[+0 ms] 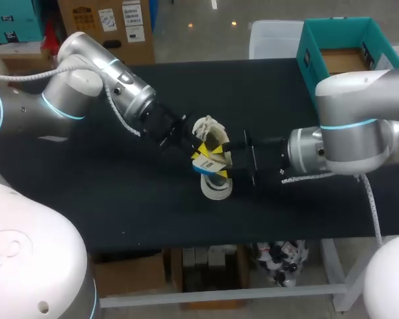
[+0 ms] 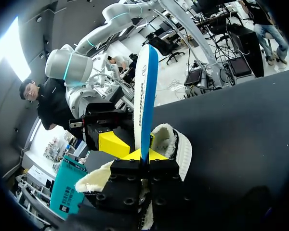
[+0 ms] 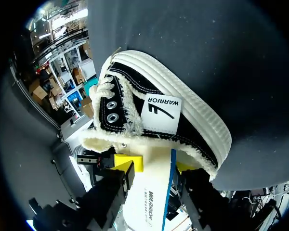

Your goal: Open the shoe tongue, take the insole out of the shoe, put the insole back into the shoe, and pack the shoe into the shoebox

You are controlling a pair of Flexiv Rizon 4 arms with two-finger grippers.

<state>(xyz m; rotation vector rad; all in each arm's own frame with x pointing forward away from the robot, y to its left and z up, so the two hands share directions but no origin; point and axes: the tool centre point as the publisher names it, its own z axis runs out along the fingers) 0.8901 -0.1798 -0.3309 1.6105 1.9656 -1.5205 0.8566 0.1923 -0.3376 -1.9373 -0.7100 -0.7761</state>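
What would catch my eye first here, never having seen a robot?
A white insole with a blue edge stands upright, pinched in the left hand over the middle of the black table. Next to it is a black shoe with a white sole and fleecy lining, with the right hand close by.

There is 1 big table with a flat black top. Its legs and bars underneath are white.
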